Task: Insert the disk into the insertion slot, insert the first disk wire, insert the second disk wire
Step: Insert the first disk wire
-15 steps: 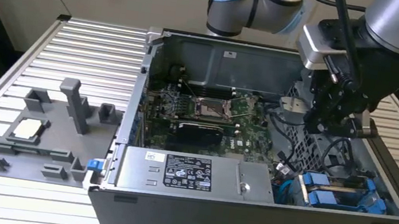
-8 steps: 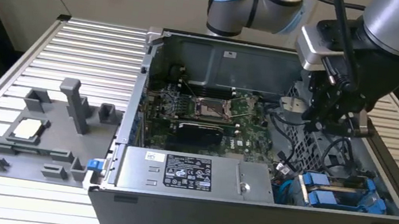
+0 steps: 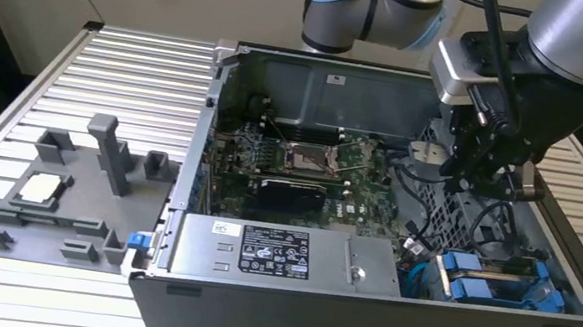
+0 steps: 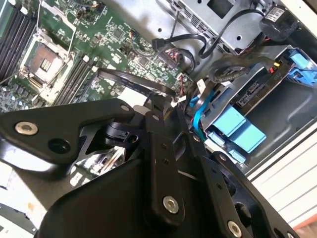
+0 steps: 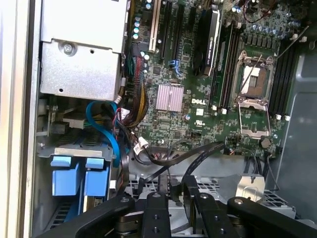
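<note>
The disk sits in the insertion slot at the case's front corner on the exterior view's right, its blue carrier handles facing up. My gripper hangs inside the case, behind and above the slot. Its black fingers are part open at the end of a black wire that loops back toward the motherboard. A blue wire curves down beside the disk's handles.
The green motherboard covers the case floor. A silver power supply lies along the front wall beside the slot. A perforated metal cage stands under the gripper. A grey fixture occupies the slatted table on the exterior view's left.
</note>
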